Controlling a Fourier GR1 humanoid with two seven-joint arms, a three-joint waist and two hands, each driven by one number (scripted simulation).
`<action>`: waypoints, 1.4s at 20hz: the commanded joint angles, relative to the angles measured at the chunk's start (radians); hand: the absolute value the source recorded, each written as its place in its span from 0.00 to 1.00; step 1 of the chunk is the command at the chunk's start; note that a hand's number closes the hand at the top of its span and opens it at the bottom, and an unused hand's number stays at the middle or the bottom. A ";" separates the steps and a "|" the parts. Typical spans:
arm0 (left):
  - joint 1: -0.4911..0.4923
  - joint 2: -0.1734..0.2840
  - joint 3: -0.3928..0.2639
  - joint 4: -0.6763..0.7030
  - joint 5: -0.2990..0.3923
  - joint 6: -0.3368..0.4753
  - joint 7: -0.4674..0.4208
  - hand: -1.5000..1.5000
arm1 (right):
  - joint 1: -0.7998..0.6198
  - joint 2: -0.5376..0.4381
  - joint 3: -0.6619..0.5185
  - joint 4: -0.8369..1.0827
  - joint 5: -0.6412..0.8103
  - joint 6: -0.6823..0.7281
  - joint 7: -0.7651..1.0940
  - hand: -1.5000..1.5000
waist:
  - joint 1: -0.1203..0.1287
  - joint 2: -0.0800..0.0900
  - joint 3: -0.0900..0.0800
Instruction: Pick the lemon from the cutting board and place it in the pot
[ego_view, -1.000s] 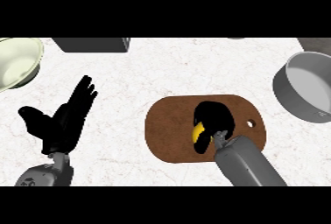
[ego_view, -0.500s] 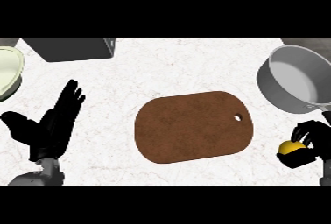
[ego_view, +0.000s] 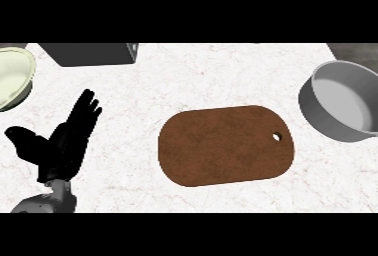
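Note:
The brown cutting board (ego_view: 225, 146) lies bare in the middle of the white counter, with its hanging hole toward the right. A grey pot (ego_view: 341, 107) stands at the right edge; its inside shows light grey and I see no lemon in it. The lemon shows nowhere in the head view. My left hand (ego_view: 60, 144) rests open at the lower left, fingers pointing up. My right hand is out of the picture.
A pale green bowl (ego_view: 13, 76) sits at the upper left edge. A dark grey box (ego_view: 90, 53) stands at the back, left of centre. A dark patch (ego_view: 358, 50) fills the top right corner.
The right hand, which lifted the lemon off the board and carried it to the right edge, has left the view with the lemon. The view has shifted, so board and pot sit further left.

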 joint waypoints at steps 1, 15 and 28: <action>0.002 -0.004 -0.006 -0.016 0.008 -0.006 0.026 0.50 | 0.112 -0.045 -0.184 -0.204 -0.122 0.055 -0.038 1.00 | 0.009 0.000 -0.001; -0.057 -0.011 -0.010 0.018 -0.008 -0.028 0.026 0.50 | -0.106 -0.115 -0.395 -0.472 -0.349 0.169 0.099 1.00 | 0.060 0.011 0.000; -0.056 -0.053 -0.035 0.033 -0.040 -0.026 0.009 0.50 | -0.500 -0.256 -0.069 -0.065 -0.246 0.116 0.256 1.00 | 0.077 0.014 0.001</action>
